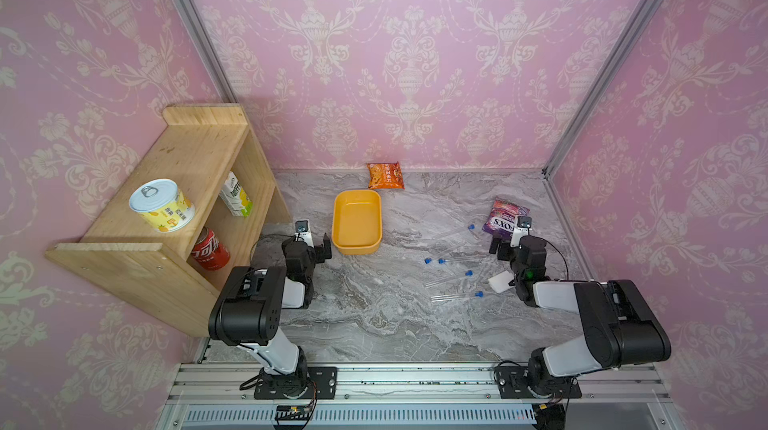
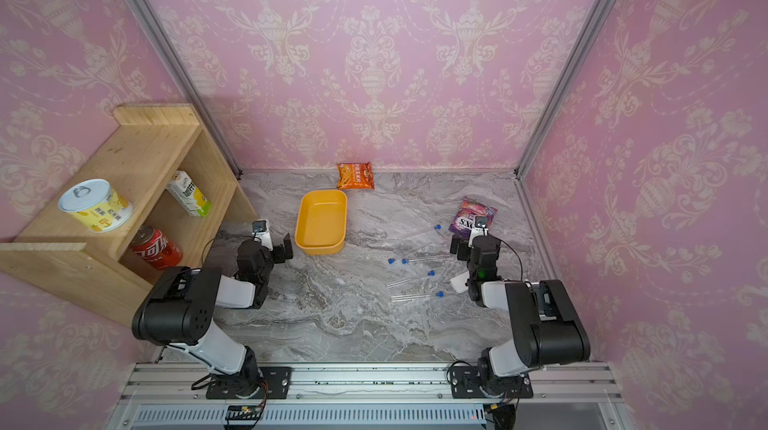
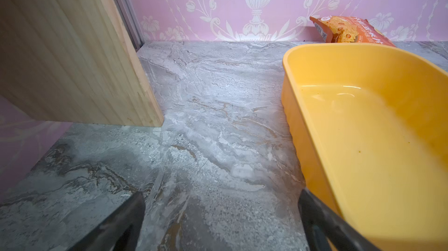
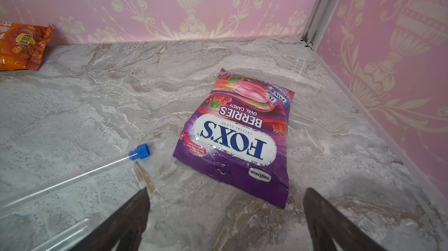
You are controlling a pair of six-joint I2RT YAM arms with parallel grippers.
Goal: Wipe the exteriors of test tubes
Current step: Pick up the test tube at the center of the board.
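Several test tubes [image 1: 451,278], thin and clear with blue caps, lie scattered on the marble table right of centre in both top views [image 2: 409,279]. One capped test tube [image 4: 72,177] shows in the right wrist view, beside the gripper. My right gripper [image 1: 507,243] [image 4: 226,190] hangs open and empty over the table just right of the tubes, near a purple candy bag. A white folded wipe [image 1: 500,281] lies beside the right arm. My left gripper [image 1: 313,241] [image 3: 221,194] is open and empty, far from the tubes, next to a yellow tub.
The yellow tub [image 1: 357,249] [image 3: 288,67] stands at centre back, with an orange snack pack [image 1: 385,175] behind it by the wall. The purple candy bag [image 4: 232,138] lies at back right. A wooden shelf [image 1: 187,158] with cans and a carton fills the left side.
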